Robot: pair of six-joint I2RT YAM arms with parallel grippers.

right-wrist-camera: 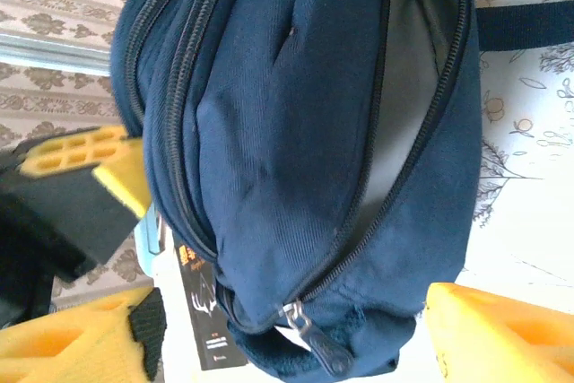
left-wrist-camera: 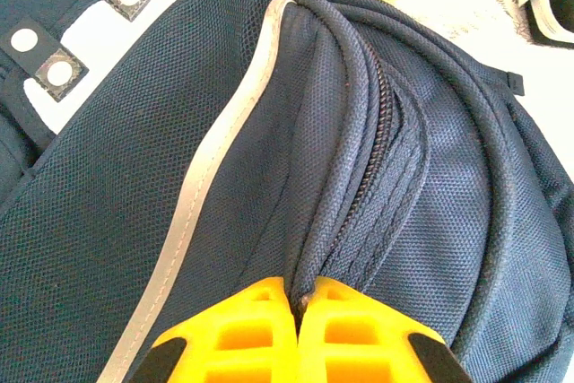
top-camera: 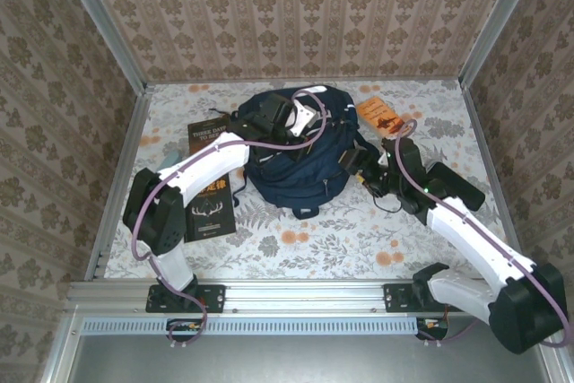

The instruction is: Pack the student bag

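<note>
Currently my left gripper (left-wrist-camera: 300, 309) has its yellow fingers pressed together, pinching a piped seam of the large navy-blue fabric student bag (top-camera: 300, 172), which lies mid-frame on the floral-print table (top-camera: 359, 239). My right gripper (right-wrist-camera: 287, 347) has its fingers spread wide at the bag's right edge.

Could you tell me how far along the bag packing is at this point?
Done: one pocket of the bag is unzipped. In hand: the left gripper is shut, pinching fabric by a zipper; the right gripper is open beside the bag. Left: the dark book and the orange book lie on the table, unpacked.
</note>
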